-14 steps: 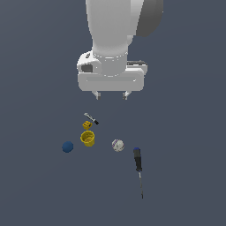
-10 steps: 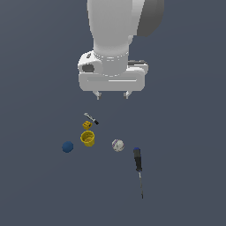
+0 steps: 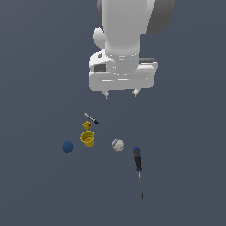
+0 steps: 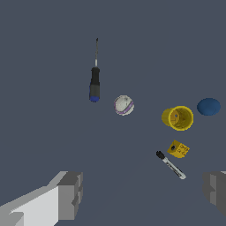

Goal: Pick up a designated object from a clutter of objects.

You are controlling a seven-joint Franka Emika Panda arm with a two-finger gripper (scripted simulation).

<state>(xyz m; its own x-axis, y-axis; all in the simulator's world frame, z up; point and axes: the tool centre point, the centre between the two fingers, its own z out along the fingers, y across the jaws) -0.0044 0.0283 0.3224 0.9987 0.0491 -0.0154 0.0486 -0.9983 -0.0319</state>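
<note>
Nearest in the exterior view lies the screwdriver (image 3: 138,162); beyond it the white-grey ball (image 3: 118,145), the yellow cup (image 3: 88,138) and the blue ball (image 3: 67,147) sit in a loose row on the tabletop (image 3: 39,185). The cup rests untouched, just beside the tiny yellow block (image 3: 87,125) and the marker (image 3: 91,118), so the whole pickup remains. Farthest, the gripper (image 3: 120,93) hangs above, pointing down, fingers (image 4: 70,194) spread and empty.

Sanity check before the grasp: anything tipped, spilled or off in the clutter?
Nothing: in the wrist view the yellow cup shows its side, but it stands upright, mouth up. It sits close to the blue ball and yellow block. Gripper is open, well above.
</note>
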